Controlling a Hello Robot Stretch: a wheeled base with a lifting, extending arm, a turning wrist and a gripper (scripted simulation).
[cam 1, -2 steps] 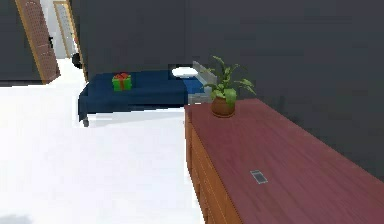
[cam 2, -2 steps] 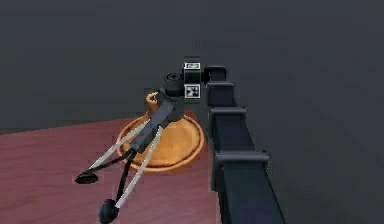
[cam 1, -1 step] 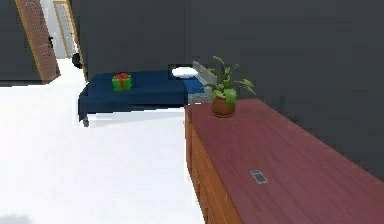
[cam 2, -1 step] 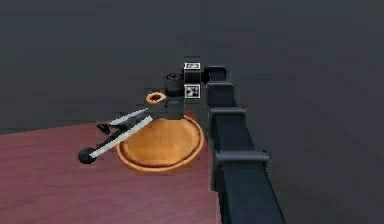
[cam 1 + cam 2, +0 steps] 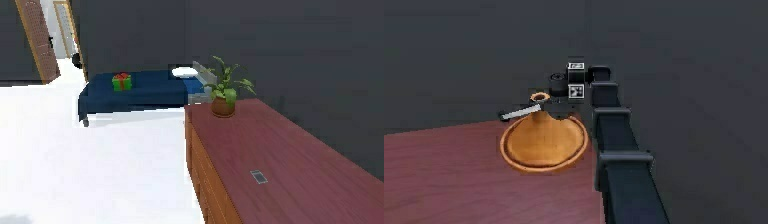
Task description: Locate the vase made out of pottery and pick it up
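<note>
In the arm side view the tool (image 5: 524,108) lay at the top of the vase (image 5: 542,143), which stood on the table (image 5: 434,170) just below it; whether they touched could not be told. A wall (image 5: 684,60) lay beyond the tool. In the forward view a potted plant (image 5: 224,90) stood at the table's far end, with a bed (image 5: 140,93) behind it and a box (image 5: 122,82) on the bed.

A reddish wooden desk (image 5: 300,150) along the dark wall bears a potted plant (image 5: 224,90) at its far end and a small grey flat thing (image 5: 259,177) nearer. Beyond stands a blue bed (image 5: 140,95) — on it a green box (image 5: 122,82) with red ribbon and a white pillow (image 5: 184,72).
</note>
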